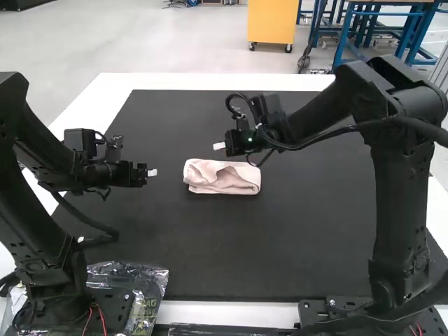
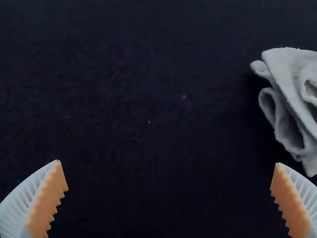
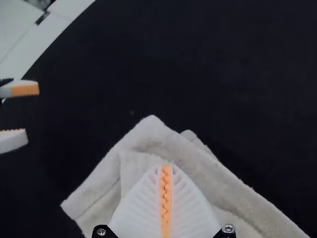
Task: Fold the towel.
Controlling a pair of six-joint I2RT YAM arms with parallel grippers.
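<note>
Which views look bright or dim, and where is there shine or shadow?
High view: brightly lit, with glints on the crinkled plastic packaging. Left wrist view: dim, the black mat almost featureless, shadow between the folds of the pale pink towel. Right wrist view: also dim, though the white tabletop border looks lighter.

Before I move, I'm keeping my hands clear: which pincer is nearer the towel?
Right. The right pincer is by the far edge of the towel; the left pincer is farther off, left of it.
</note>
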